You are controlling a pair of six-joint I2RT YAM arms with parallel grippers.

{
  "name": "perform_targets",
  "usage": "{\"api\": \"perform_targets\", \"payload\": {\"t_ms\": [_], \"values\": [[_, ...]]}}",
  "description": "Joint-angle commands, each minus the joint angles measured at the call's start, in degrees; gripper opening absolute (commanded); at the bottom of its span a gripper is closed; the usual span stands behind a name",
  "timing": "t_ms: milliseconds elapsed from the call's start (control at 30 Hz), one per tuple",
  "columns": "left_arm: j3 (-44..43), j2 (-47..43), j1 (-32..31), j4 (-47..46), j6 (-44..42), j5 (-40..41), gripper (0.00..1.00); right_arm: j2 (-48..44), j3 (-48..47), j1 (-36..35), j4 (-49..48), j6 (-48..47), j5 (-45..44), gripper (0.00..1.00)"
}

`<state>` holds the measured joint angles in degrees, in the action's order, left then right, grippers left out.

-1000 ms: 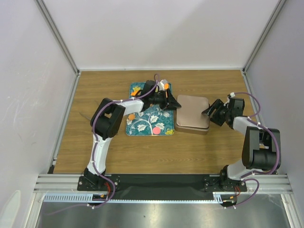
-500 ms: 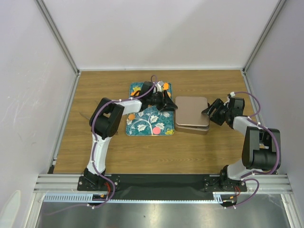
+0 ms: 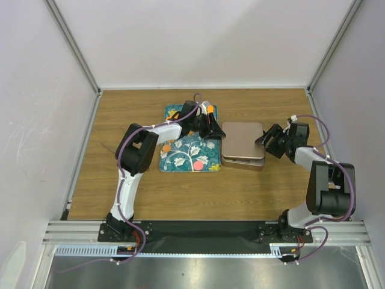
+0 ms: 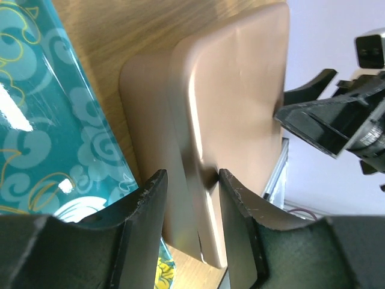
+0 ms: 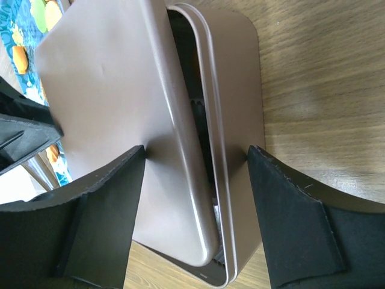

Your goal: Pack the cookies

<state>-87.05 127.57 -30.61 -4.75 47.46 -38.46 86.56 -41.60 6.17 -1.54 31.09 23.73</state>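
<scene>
Two grippers are working at a tin while the cookies (image 3: 198, 165) are lying on the tray.

The wooden worktop (image 3: 180, 192) is carrying a teal patterned tray (image 3: 177, 159) and, just right of it, a rose-gold tin (image 3: 243, 162) whose lid (image 3: 243, 139) is sitting askew, leaving a dark gap along the rim. The left gripper (image 4: 190, 177) is reaching over the tray's right edge and appears to be pinching the lid's left edge between its half-closed fingers. The right gripper (image 5: 197, 150) is standing spread wide around the tin's right end; whether it is pressing cannot be told. A pink cookie is lying near the tray's front edge and an orange cookie (image 3: 166, 147) at its left edge, both apart from the left gripper and on the near side of it.
</scene>
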Motion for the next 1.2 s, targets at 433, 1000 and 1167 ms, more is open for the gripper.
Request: {"api": "perform_targets", "payload": {"t_ms": [433, 1000, 1167], "values": [[-7.96, 2.42, -3.05, 10.02, -8.96, 4.18, 0.45, -1.75, -2.16, -2.13, 0.66, -2.35, -1.84, 0.74], [-17.1, 5.85, -4.81, 22.15, -18.72, 5.59, 0.44, -2.1, -2.87, -3.19, 1.28, -3.05, -2.19, 0.74], [-18.15, 6.29, -5.34, 23.82, -20.12, 6.2, 0.44, -1.84, -3.13, -3.54, 1.28, -3.23, -1.93, 0.74]]}}
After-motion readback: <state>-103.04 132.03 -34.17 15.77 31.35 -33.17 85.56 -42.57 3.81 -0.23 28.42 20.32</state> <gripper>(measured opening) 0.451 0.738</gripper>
